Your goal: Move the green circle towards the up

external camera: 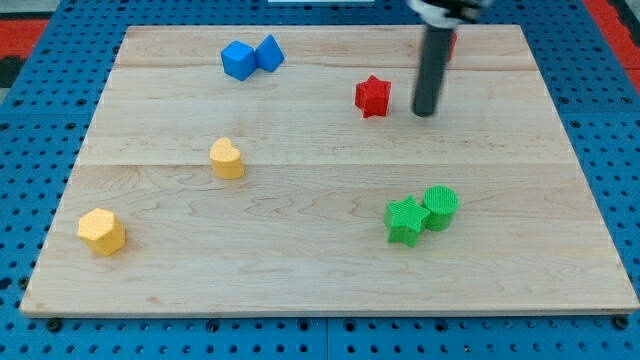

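Note:
The green circle [440,206] sits on the wooden board at the view's lower right. It touches a green star [405,221] on its left. My tip [425,112] is at the end of a dark rod in the view's upper right. It stands well above the green circle in the view and just to the right of a red star [373,96], with a small gap between them.
Two blue blocks [250,57] touch each other at the view's top left of centre. A yellow heart [227,159] lies left of centre. A yellow hexagon [102,232] lies at the lower left. A red block [450,42] shows partly behind the rod. The board [300,280] ends on blue pegboard.

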`<state>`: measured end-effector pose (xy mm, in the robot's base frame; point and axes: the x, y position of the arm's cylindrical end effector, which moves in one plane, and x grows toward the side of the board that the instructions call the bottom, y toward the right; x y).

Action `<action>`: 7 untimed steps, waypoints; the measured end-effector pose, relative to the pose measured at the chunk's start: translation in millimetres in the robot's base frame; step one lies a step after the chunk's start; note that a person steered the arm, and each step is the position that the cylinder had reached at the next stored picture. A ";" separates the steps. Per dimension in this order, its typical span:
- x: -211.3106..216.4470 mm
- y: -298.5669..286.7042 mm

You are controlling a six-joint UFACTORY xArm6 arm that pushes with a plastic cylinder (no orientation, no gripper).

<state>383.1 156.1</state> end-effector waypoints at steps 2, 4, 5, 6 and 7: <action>180.1 50.8; 139.0 -7.2; 104.9 -36.9; 94.2 -52.3; 134.8 -34.4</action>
<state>518.0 121.7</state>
